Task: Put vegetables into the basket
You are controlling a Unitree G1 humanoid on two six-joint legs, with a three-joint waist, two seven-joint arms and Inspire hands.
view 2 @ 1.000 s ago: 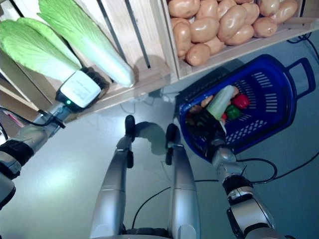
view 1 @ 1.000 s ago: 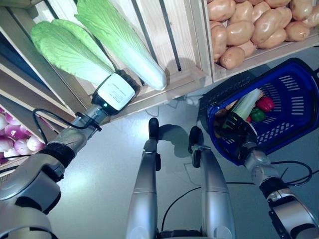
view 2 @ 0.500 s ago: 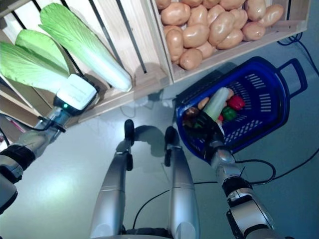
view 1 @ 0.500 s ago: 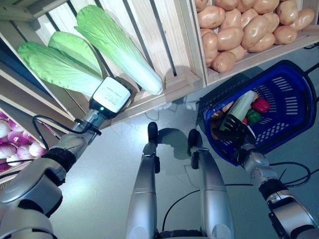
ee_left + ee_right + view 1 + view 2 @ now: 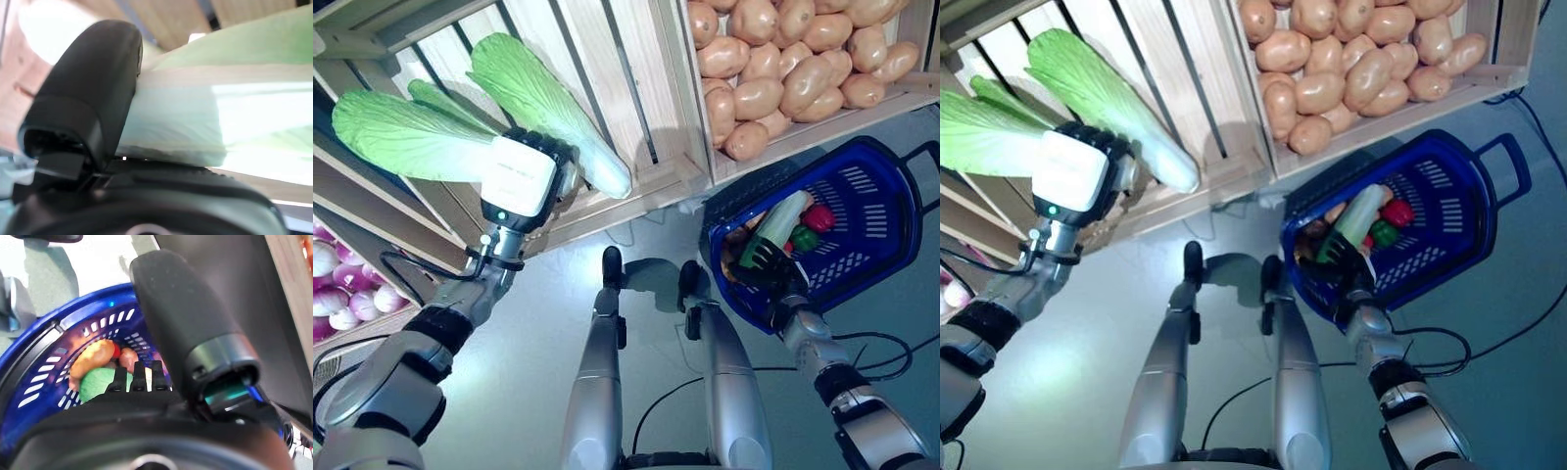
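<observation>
Left eye view: the left hand (image 5: 524, 176) curls round a pale green cabbage (image 5: 553, 113) in the wooden crate (image 5: 636, 98). Right eye view: the right hand (image 5: 1337, 264) hovers open over the blue basket's contents, below the crate. Left wrist view: thumb (image 5: 93, 98) presses the white stem.

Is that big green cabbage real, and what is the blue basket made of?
The cabbage is probably fake: its leaves look smooth, stiff and evenly coloured, like plastic or foam. The blue basket looks like glossy moulded plastic, with neat rows of slots in its walls.
</observation>
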